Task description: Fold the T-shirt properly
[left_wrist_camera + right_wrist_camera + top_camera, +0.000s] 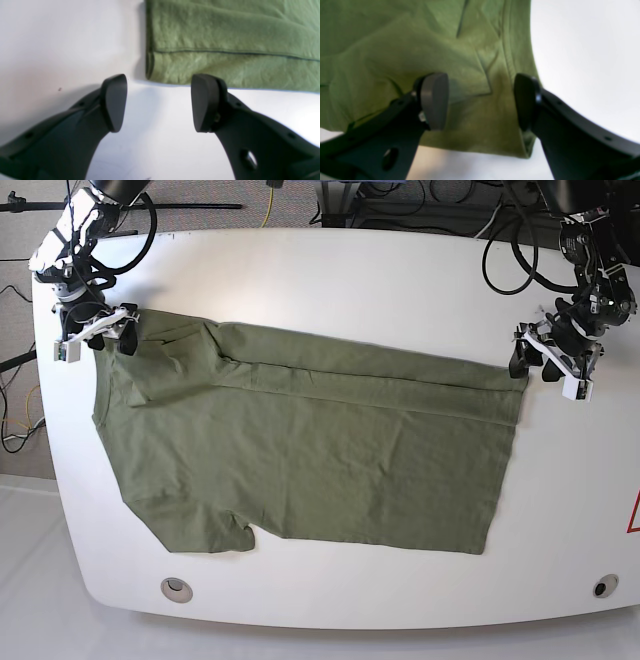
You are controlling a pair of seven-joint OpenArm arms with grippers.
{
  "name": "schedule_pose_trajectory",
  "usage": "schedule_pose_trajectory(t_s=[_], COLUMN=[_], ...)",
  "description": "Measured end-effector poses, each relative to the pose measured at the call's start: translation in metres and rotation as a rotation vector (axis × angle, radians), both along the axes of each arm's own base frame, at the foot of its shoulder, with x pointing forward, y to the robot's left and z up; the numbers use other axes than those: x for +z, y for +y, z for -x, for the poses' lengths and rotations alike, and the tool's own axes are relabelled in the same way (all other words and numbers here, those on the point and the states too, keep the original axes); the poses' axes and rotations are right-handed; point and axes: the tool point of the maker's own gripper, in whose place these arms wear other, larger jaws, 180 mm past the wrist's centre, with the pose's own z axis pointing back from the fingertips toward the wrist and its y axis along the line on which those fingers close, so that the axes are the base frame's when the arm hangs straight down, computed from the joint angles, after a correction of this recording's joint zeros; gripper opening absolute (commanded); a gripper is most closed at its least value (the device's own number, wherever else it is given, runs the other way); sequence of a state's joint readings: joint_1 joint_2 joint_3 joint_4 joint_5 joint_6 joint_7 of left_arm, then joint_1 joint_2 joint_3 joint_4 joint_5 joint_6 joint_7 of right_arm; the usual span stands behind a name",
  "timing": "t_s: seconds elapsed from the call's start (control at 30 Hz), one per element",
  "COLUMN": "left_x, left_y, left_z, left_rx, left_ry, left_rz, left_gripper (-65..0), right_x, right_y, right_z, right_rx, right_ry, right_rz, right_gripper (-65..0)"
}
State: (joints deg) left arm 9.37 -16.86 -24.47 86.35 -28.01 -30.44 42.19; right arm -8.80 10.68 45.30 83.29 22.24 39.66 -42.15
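Note:
The olive-green T-shirt [310,455] lies flat on the white table [330,280], its far long edge folded over toward the middle. My left gripper [532,363] is open at the shirt's far right hem corner. In the left wrist view the left gripper [160,102] hovers over bare table just short of the T-shirt's corner [225,50], holding nothing. My right gripper [115,340] is open at the far left shoulder end. In the right wrist view the right gripper [481,101] stands over the T-shirt's edge [395,55], with cloth between the fingers [433,100] but not pinched.
The table's rounded front edge has two round grommets [177,587] [600,587]. Cables [440,200] run behind the table's back edge. A red mark [634,515] sits at the right edge. Bare white table surrounds the shirt.

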Motion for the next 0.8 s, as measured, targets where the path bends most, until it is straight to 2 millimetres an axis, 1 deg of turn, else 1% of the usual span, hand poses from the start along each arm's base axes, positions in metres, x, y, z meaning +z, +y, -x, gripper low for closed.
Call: schedule_pose_trajectory(t_s=[0.13, 0.37, 0.53, 0.8], left_x=[0.000, -0.008, -0.020, -0.022], left_y=[-0.002, -0.002, 0.004, 0.007], left_z=[0.000, 0.003, 0.006, 0.003], left_rx=[-0.001, 0.006, 0.036, 0.052], left_ry=[-0.005, 0.015, 0.031, 0.019], left_rz=[0.005, 0.017, 0.033, 0.051], left_gripper=[-27.9, -27.8, -27.9, -27.1], right_x=[-0.005, -0.007, -0.008, -0.008], right_y=[-0.005, -0.014, -0.014, -0.016], right_z=[0.002, 0.006, 0.006, 0.007], right_rx=[-0.012, -0.030, -0.036, -0.042], right_ry=[-0.002, -0.008, -0.018, -0.020], right_rz=[-0.008, -0.007, -0.010, -0.009], right_gripper=[-27.0, -27.1, -27.1, -27.0])
